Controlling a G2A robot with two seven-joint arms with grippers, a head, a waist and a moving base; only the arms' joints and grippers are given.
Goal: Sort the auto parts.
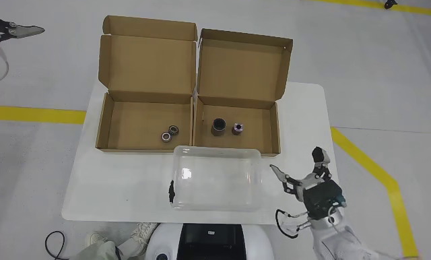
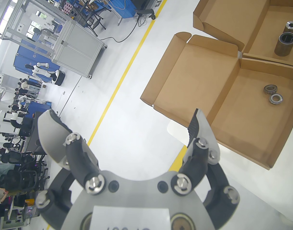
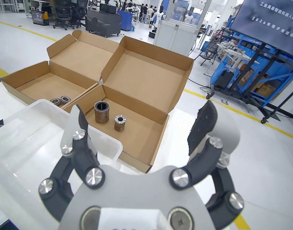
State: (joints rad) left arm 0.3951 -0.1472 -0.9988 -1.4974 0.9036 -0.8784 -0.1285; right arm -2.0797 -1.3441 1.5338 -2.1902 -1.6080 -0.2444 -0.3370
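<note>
Left box (image 1: 135, 125) and right box (image 1: 259, 135), along the table's far edge: matt brown cardboard, plain paper finish. Bin (image 1: 215, 154) at the near edge: clear smooth plastic, glossy. Table (image 1: 101, 186): white, smooth, slight sheen. Two rings (image 1: 169, 133): bright polished metal. Sleeve (image 1: 218, 126): darker, duller metal. Small bushing (image 1: 236, 128): probably brushed steel. Right gripper (image 3: 142, 111) pads (image 3: 202, 125): black, rough.

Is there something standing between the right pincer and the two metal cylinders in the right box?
Only the right box's low wall lies between the open right pincer and the large cylinder and small cylinder. The clear bin's corner sits just beside that path. Nothing covers them from above.
</note>
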